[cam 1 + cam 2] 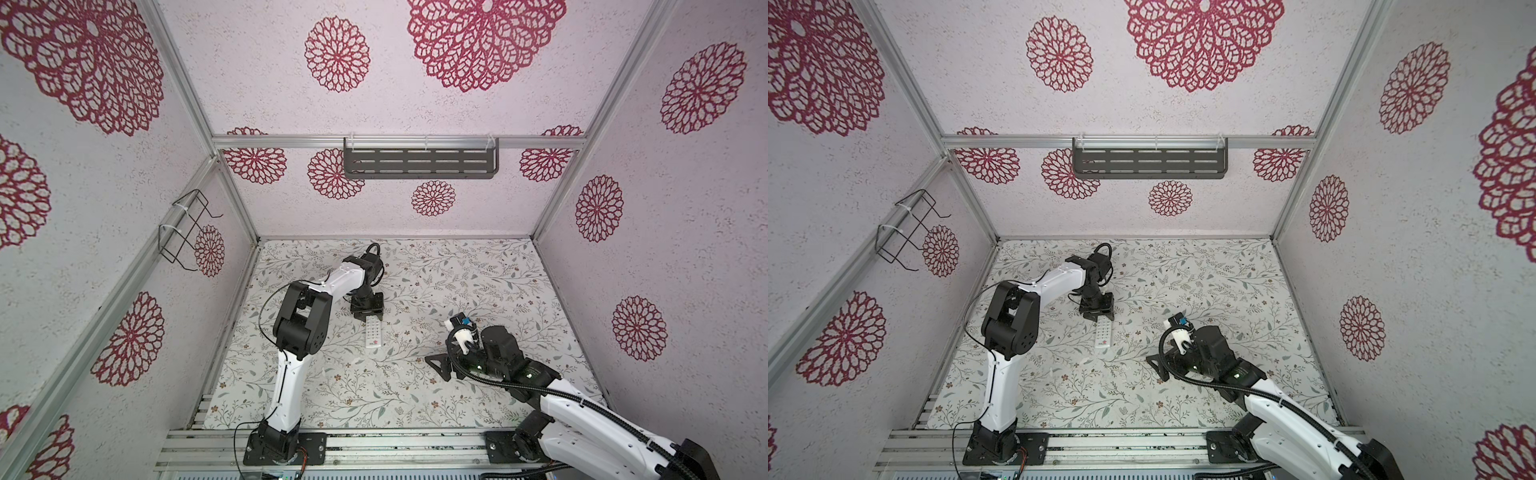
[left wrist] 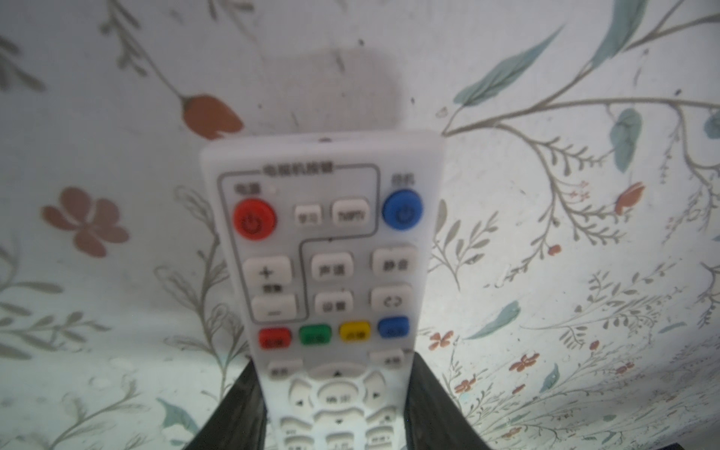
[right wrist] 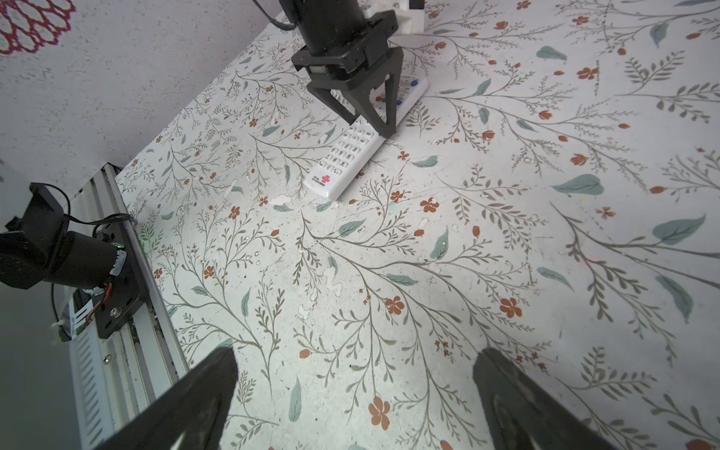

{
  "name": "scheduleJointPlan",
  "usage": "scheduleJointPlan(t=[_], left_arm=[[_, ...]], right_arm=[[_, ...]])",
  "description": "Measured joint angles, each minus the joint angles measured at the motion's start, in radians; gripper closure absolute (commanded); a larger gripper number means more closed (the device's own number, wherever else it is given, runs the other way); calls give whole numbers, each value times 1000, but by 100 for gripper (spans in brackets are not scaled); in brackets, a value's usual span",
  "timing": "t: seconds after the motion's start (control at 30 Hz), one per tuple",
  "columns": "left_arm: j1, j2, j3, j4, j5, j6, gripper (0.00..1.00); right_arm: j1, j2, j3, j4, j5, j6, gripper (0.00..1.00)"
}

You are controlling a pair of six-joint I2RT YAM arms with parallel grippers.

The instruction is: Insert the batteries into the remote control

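The remote control (image 1: 373, 336) is not yet reached by the right gripper (image 1: 436, 368), which hangs lower right of centre, jaws spread wide and empty. Beyond, left of centre, the remote lies buttons-up on the table (image 1: 478, 291), with the left gripper (image 1: 368, 318) clenched across its long edges. No batteries show. Turning it over could fail, since the smooth, narrow edges may slip.

Two high stereo views and two wrist views are provided.
In both top views the whole desk (image 1: 415, 395) is looked down on from high at the front, facing the back wall (image 1: 395, 208), from far off. From the left wrist, the remote control (image 2: 323, 253) is seen very close, along the left hand (image 2: 335, 358). From the right wrist a slanted stretch of desk is taken in at middle range; the same remote control and left hand are shared with the top views.
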Motion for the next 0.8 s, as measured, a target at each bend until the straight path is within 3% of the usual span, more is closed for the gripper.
scheduleJointPlan(t=[0.27, 0.43, 0.57, 0.67, 0.8], left_arm=[[5, -53, -56, 82, 31, 5, 5], [26, -174, -145, 150, 52, 36, 1], [86, -369, -266, 248, 22, 77, 1], [164, -537, -383, 372, -68, 108, 2], [269, -713, -562, 578, -286, 143, 3]], right_arm=[[0, 0, 16, -34, 71, -17, 1], [-6, 11, 72, -48, 151, -43, 1], [-21, 72, 123, -40, 224, -84, 1], [-82, 124, 140, -34, 269, -106, 1], [-238, 206, 151, 3, 286, -139, 1]])
